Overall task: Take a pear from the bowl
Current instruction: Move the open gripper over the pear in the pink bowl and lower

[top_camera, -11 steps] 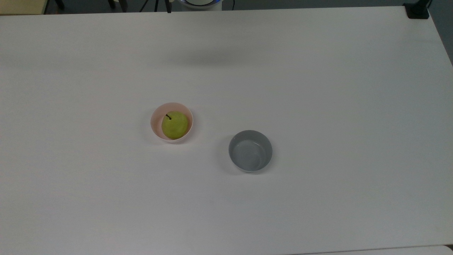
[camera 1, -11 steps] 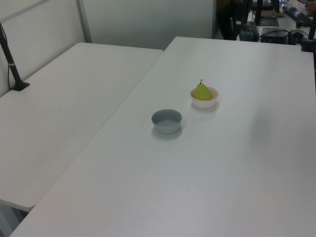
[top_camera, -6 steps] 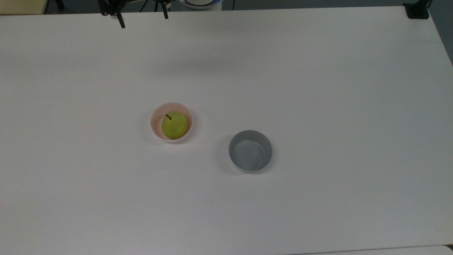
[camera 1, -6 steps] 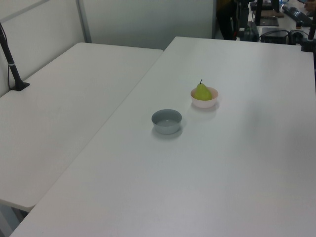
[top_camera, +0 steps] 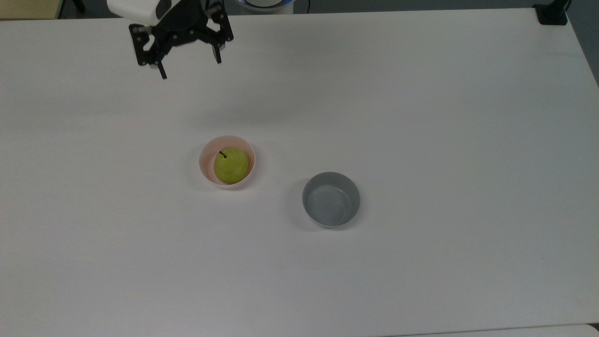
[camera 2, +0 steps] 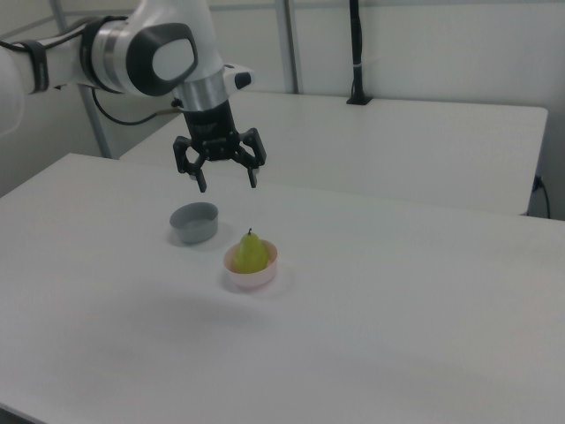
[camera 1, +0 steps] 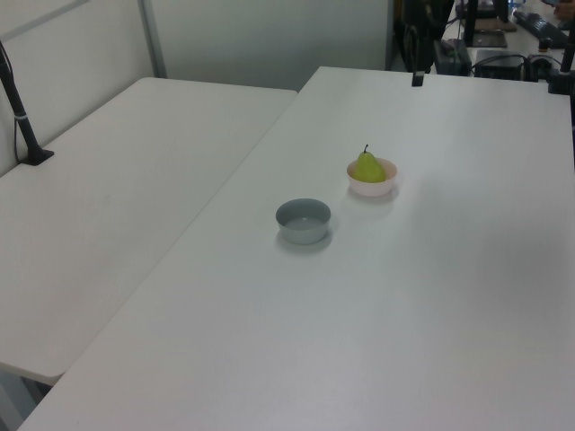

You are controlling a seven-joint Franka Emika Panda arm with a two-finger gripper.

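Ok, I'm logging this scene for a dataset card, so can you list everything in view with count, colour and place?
pear: one, yellow-green with a dark stem, sitting upright in the pink bowl
pink bowl: one, pale pink, on the main table, left of the grey bowl in the top view
grey bowl: one, grey, nothing in it, standing apart from the pink bowl
main table: one, white, carrying both bowls
second table: one, white, beside the main table on the left view's left
black post: one, standing on the second table
arm: one, white and black
gripper: one, black, open, raised above the table away from the pear
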